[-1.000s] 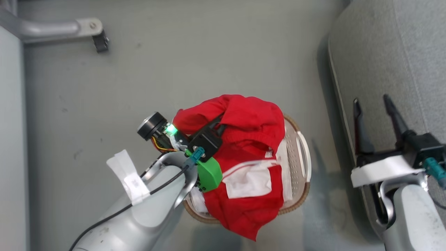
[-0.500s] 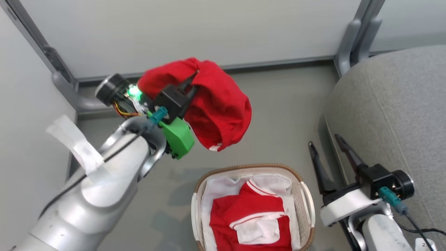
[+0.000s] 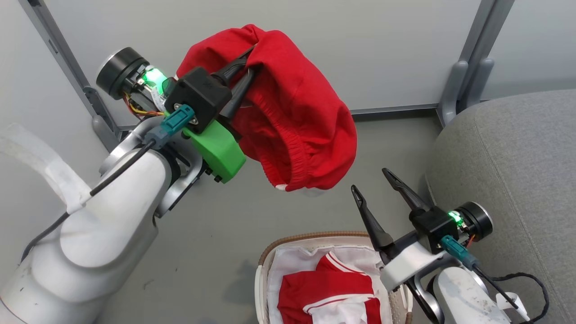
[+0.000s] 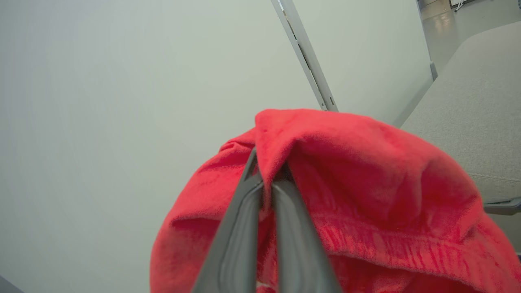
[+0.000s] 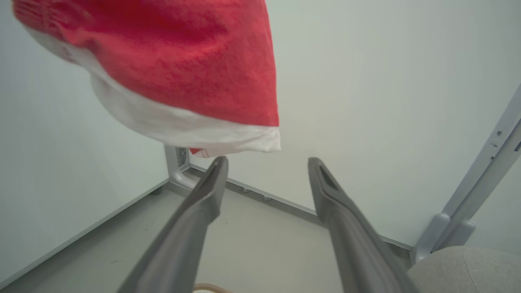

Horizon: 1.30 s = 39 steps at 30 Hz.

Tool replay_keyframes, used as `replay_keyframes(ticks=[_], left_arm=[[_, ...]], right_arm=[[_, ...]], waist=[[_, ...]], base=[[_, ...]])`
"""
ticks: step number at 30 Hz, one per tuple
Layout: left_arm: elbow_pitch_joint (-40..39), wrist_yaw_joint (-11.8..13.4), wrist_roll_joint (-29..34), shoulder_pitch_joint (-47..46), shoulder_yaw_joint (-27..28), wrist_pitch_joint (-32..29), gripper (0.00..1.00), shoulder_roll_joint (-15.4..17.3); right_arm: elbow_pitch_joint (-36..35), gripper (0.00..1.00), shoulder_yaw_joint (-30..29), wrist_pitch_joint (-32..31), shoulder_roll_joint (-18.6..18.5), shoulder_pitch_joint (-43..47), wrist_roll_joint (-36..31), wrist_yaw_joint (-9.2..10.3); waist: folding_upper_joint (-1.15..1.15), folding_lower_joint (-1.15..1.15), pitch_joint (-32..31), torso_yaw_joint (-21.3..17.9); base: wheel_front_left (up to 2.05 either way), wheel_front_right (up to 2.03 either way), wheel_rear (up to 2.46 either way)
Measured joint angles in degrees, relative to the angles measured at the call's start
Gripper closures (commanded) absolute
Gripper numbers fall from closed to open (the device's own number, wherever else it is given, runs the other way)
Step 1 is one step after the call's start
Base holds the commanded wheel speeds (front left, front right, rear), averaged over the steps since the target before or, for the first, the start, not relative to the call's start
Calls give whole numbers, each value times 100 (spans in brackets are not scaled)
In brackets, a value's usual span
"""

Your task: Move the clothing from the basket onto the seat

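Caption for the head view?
Left gripper holds a bright red fabric garment clear of the cream plastic basket; open right gripper beside the grey upholstered seat.

clothing (image 3: 301,121) aloft beyond basket (image 3: 310,234) | more clothing (image 3: 324,288) in basket | seat (image 3: 513,171) right of basket

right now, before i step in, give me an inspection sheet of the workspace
surface: grey floor, the basket stands on it
job's things: lifted red garment hangs in the air, clear of the basket; second red garment with white trim lies in the basket; seat on the right, no clothing on its visible part
clutter: white liner sheet in the basket, under the second red garment
grippers: left gripper shut on the lifted red garment; right gripper open, holding nothing
cables: left arm cable, black, runs along the forearm; right arm cable, black, loops beside the arm
surroundings: pale wall panels, grey metal posts
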<state>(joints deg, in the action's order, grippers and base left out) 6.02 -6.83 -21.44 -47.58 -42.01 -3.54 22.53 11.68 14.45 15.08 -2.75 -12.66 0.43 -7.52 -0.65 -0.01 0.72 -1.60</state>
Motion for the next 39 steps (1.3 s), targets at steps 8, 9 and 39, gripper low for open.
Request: replay_keyframes(ticks=[8, 9, 39], left_arm=[[-531, 22, -56, 5, -88, -197, 100, 36], [-582, 26, -58, 7, -94, -221, 100, 35], [-854, 237, -313, 407, -176, -185, 100, 187]], right_arm=[[641, 0, 294, 0, -1, -421, -382, 0], [724, 0, 332, 0, -1, -487, -415, 0], [-822, 80, 445, 0, -4, -1115, -591, 0]], waist=[[0, 0, -3, 142], [0, 0, -1, 160], [0, 0, 112, 200]], base=[[0, 0, 0], [0, 0, 0], [0, 0, 0]])
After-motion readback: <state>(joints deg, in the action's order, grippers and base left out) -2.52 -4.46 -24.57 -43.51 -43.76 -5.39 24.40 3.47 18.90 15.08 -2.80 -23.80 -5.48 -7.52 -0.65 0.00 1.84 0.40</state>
